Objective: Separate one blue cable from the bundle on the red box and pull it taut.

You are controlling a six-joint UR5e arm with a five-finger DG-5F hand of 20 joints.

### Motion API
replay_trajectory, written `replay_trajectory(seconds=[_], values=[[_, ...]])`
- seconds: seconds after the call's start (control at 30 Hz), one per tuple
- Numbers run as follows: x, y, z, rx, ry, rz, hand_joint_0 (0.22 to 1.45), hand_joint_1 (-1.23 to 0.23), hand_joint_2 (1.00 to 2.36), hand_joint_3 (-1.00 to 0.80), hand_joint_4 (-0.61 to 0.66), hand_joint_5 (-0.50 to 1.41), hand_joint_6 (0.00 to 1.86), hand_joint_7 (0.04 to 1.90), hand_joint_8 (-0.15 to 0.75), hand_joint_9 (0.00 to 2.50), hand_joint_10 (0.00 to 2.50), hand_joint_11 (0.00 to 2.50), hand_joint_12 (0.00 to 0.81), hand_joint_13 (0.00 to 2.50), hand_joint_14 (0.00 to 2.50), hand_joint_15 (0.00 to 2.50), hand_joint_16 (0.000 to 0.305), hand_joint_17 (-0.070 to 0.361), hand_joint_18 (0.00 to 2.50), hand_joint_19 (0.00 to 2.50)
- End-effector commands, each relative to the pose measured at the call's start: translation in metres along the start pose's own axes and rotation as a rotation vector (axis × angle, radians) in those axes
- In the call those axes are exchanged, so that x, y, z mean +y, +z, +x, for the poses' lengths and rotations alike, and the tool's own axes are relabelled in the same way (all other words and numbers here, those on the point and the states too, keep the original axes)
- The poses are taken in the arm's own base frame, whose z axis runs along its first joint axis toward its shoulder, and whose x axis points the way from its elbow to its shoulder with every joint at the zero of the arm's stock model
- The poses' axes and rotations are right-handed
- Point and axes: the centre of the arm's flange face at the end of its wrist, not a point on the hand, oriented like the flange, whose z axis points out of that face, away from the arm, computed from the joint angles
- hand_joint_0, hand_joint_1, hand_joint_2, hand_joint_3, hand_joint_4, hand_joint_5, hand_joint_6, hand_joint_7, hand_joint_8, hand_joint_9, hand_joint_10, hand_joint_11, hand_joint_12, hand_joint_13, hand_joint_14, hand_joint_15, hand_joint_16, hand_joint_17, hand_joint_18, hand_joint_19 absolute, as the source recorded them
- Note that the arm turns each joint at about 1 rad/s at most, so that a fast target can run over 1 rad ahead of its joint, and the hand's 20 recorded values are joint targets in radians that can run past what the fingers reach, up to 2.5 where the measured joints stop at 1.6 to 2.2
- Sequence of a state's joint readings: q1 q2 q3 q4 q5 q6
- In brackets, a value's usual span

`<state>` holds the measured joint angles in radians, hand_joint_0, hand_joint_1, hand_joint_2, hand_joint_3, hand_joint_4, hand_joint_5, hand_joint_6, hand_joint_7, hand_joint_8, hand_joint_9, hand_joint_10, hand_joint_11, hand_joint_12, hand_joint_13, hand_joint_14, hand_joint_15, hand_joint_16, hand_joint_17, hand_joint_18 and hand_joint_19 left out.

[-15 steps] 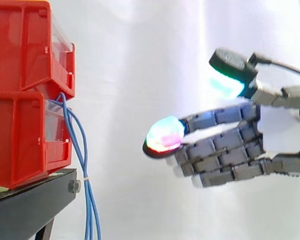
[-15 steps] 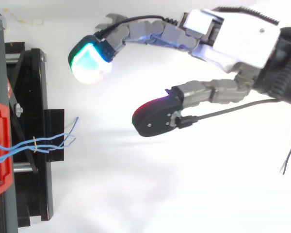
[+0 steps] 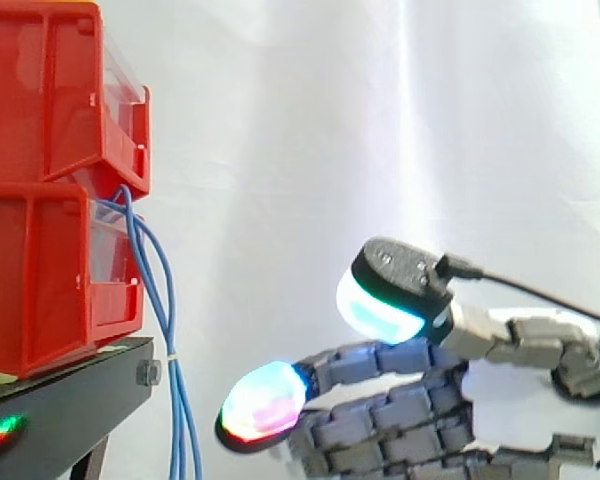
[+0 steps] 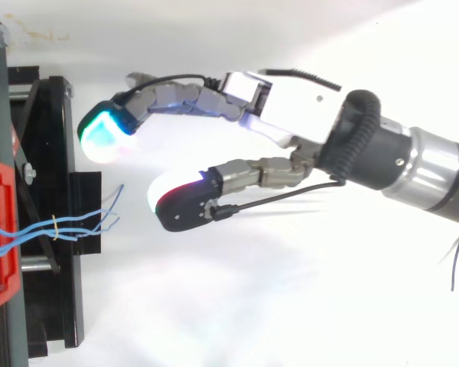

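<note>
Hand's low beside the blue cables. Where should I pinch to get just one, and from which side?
Probably the outermost cable, above the tie, where it bows away from the others and leaves a gap for a fingertip. Come from the open side facing the hand, opposite the red bins. Below the tie the cables run close together.

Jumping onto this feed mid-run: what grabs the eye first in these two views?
The hand stands out most: it is open, its glowing fingertips pointing toward the stand from the right and touching nothing. Next comes the bundle of blue cables, hanging out of the stacked red bins at the left and down past the edge of the black stand, with a gap between it and the hand.
</note>
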<state>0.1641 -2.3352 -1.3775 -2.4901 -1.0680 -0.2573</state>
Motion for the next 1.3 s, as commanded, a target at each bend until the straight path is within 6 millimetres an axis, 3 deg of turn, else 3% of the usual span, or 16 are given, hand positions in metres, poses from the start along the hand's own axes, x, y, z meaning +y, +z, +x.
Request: replay_trajectory(seconds=[0.0, 0.13, 0.4, 0.63, 0.83, 1.07, 1.27], values=[[-0.017, 0.009, 0.011, 0.004, 0.021, -0.003, 0.4, -0.58, 1.0, -0.5, 0.18, -0.21, 0.5, 0.65, 0.231, 0.34, 0.0, 0.0, 0.351, 0.15, 0.0, 0.06, 0.059, 0.132, 0.02, 0.08], [-0.03, 0.024, 0.029, 0.021, 0.073, -0.004, 0.41, -0.6, 1.0, -0.5, 0.18, -0.2, 0.5, 0.64, 0.238, 0.37, 0.0, 0.0, 0.357, 0.19, 0.0, 0.05, 0.058, 0.129, 0.08, 0.06], [-0.008, 0.034, 0.051, 0.043, 0.085, -0.064, 0.41, -0.6, 1.0, -0.5, 0.2, -0.19, 0.5, 0.68, 0.25, 0.43, 0.0, 0.02, 0.362, 0.25, 0.0, 0.09, 0.056, 0.126, 0.16, 0.12], [-0.003, 0.035, 0.057, 0.044, 0.069, -0.088, 0.42, -0.6, 1.0, -0.5, 0.25, -0.16, 0.5, 0.74, 0.263, 0.5, 0.0, 0.09, 0.361, 0.32, 0.0, 0.13, 0.054, 0.121, 0.24, 0.18], [-0.001, 0.034, 0.06, 0.051, 0.073, -0.086, 0.46, -0.65, 1.0, -0.49, 0.31, -0.11, 0.5, 0.88, 0.27, 0.62, 0.0, 0.18, 0.349, 0.44, 0.01, 0.21, 0.048, 0.108, 0.37, 0.29], [-0.001, 0.033, 0.061, 0.053, 0.086, -0.086, 0.5, -0.7, 1.0, -0.42, 0.23, -0.08, 0.5, 1.11, 0.272, 0.69, 0.01, 0.31, 0.342, 0.49, 0.01, 0.26, 0.044, 0.098, 0.43, 0.37], [0.013, 0.041, 0.063, 0.075, 0.125, -0.109, 0.55, -0.73, 1.01, -0.33, 0.14, -0.07, 0.5, 1.32, 0.269, 0.74, 0.01, 0.38, 0.328, 0.54, 0.01, 0.31, 0.04, 0.089, 0.49, 0.42]])
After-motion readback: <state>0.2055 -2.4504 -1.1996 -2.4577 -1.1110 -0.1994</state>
